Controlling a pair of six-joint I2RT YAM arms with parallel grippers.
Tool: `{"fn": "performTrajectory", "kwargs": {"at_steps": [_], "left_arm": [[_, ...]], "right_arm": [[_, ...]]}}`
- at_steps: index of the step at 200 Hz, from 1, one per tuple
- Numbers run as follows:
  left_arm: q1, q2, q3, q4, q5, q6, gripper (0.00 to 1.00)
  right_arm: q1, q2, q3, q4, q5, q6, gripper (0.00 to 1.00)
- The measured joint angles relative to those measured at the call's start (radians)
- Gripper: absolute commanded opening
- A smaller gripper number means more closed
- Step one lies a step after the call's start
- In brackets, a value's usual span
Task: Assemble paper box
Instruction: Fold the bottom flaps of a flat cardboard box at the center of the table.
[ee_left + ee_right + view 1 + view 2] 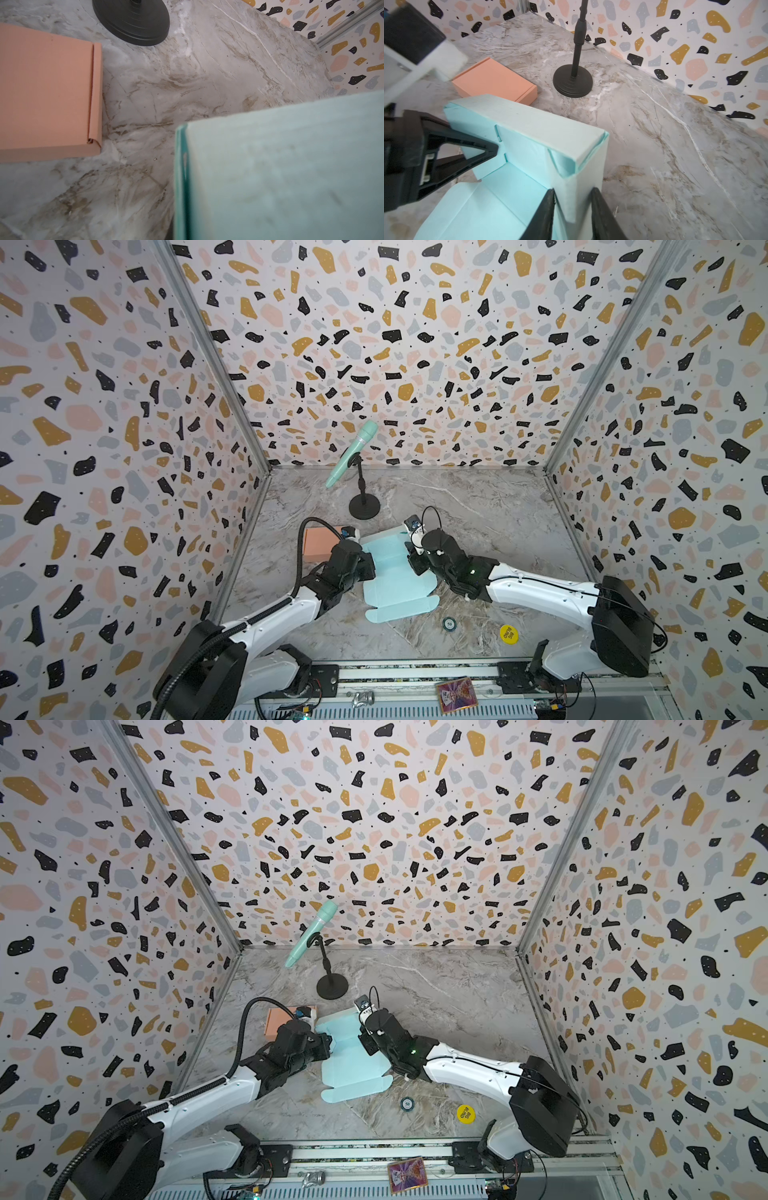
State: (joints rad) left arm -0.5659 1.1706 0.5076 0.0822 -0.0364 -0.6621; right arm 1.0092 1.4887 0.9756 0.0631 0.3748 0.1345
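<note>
A light blue paper box (395, 576) (353, 1069) lies partly folded on the marble table, its back wall and both side walls raised and its lid flap flat toward the front. My left gripper (369, 562) (496, 148) is shut on the box's left side wall. In the left wrist view that wall (291, 166) fills the near corner and the jaws themselves are hidden. My right gripper (412, 560) (572, 195) is part open around the folded right side wall (581, 182), one finger inside the box and one outside.
A closed orange box (322, 543) (45, 93) (494, 83) sits just behind the left gripper. A black stand (364, 506) holding a mint microphone (353, 452) stands behind the blue box. A poker chip (449, 623) and a yellow disc (508, 633) lie front right.
</note>
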Motion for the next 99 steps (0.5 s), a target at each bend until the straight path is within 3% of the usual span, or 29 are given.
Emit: {"fn": "performTrajectory", "kwargs": {"at_steps": [99], "left_arm": [[-0.001,-0.022,0.0,-0.011,0.001,-0.005,0.0]], "right_arm": [[0.064,0.119,0.111,-0.121,0.254,-0.017,0.31]]}}
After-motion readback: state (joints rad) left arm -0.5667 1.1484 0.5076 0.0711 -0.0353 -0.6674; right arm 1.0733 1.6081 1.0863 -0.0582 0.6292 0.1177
